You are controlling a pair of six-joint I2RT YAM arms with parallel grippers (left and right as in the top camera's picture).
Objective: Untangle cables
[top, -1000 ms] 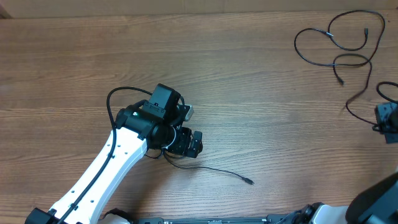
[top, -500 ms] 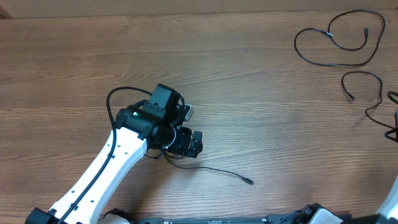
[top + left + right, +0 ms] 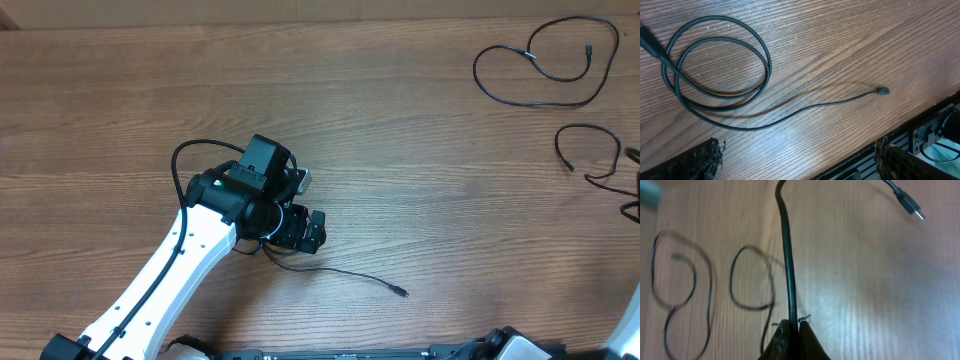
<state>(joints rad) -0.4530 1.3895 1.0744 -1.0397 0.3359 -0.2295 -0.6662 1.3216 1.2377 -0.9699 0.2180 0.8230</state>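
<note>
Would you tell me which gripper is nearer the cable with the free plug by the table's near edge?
Left. The left gripper hangs open directly above that cable; the right gripper, far across the table, is shut on another cable.

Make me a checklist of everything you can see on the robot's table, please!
Surface: wooden table, bare grain.
Job's things: three thin black cables, lying apart: looped cable at the far right, held cable, coiled cable under the left arm.
Clutter: nothing seen.
Grippers: left gripper open, above the coiled cable; right gripper shut on the held cable.
Cables: thick arm cable loops beside the left arm.
Surroundings: dark frame past the table's near edge.
</note>
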